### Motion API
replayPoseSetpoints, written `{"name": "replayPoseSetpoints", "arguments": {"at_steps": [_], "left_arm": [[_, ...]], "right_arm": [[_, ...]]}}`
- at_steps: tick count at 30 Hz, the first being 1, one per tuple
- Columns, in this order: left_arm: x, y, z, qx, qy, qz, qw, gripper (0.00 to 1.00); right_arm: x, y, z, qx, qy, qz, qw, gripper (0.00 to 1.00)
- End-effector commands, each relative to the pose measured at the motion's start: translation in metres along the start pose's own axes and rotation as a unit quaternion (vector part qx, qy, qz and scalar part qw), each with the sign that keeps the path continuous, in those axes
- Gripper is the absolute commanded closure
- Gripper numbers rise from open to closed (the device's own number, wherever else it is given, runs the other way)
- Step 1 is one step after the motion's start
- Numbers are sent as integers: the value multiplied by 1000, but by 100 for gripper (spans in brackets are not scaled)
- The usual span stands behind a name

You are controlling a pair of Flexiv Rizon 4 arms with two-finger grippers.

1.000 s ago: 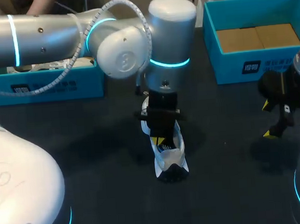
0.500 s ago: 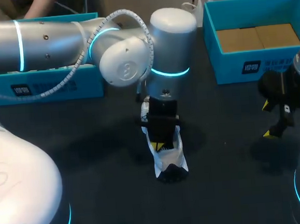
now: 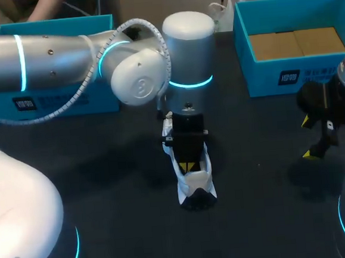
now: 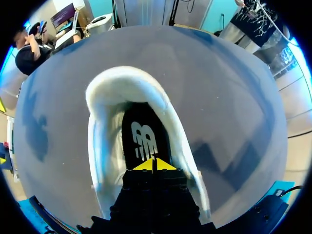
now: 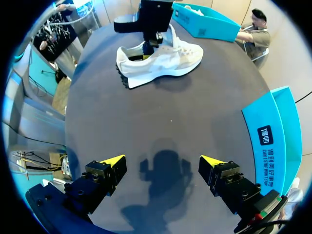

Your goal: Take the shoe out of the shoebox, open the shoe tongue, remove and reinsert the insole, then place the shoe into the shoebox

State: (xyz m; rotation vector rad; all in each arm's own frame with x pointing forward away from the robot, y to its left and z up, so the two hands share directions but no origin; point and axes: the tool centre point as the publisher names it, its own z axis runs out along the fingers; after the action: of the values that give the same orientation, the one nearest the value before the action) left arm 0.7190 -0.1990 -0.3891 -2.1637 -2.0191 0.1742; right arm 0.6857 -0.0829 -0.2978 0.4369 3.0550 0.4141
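White shoe (image 3: 196,181): left gripper (image 4: 152,164) inside its opening, pinched closed over black insole (image 4: 143,139); right gripper (image 5: 162,162) spread wide, well apart from shoe.

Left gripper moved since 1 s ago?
Yes, slightly. In the head view the left gripper has moved lower in the shoe, which stayed put.

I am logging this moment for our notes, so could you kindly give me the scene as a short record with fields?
shoe: white, upright on the table, outside the shoebox
insole: black, lying inside the shoe
left end effector: lowered into the shoe's opening, tips together over the insole
right end effector: open, above bare table, apart from the shoe
shoebox: at the table's far right, no shoe in it
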Motion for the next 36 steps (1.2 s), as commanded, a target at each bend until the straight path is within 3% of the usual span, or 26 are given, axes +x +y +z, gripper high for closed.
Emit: {"name": "replayPoseSetpoints", "arguments": {"at_steps": [1,7,15,22,29,36], "left_arm": [[15,-15,-18,-22,-8,5,1000,100],[15,-12,-10,-37,4,-3,999,100],[17,9,16,-75,19,-56,995,100],[11,20,32,-46,5,-76,996,100],[7,25,24,-25,-25,-87,996,100],[15,7,-3,-16,-13,-50,999,100]], "right_arm": [[1,0,0,1,-1,0,1000,0],[1,0,0,1,-1,0,1000,0],[1,0,0,1,-1,0,1000,0],[1,0,0,1,-1,0,1000,0],[1,0,0,1,-1,0,1000,0],[1,0,0,1,-1,0,1000,0]]}}
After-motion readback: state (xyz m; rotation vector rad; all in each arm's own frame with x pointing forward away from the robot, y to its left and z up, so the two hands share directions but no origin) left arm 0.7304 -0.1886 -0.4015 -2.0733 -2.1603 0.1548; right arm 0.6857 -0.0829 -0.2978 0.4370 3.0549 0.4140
